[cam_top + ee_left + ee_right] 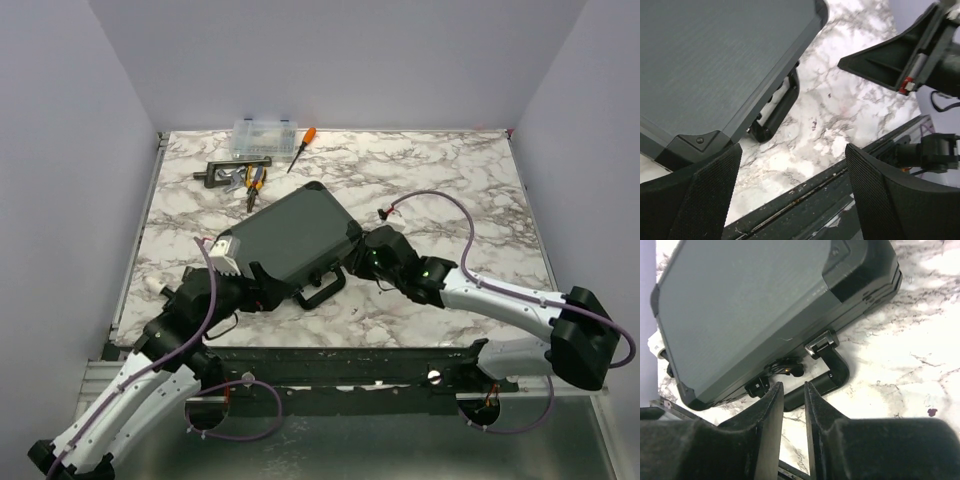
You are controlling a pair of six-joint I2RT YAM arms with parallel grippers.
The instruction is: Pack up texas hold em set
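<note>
Black hard briefcase point(298, 238) closed, centre frame, on white marble desk point(450, 170). Left tool point(792, 175) wide, empty, beside case corner. Right tool point(792, 400) narrowly parted, empty, facing black handle point(832, 372).

plain lilac walls point(340, 60) enclose a white marble-patterned table point(450, 170)

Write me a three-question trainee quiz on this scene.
1. True or false: the case is lying open.
2. The handle faces which side of the table? A near, B far, C left.
3. Which is open wider, the left gripper or the right gripper?
Key: 1 false; 2 A; 3 left.
</note>
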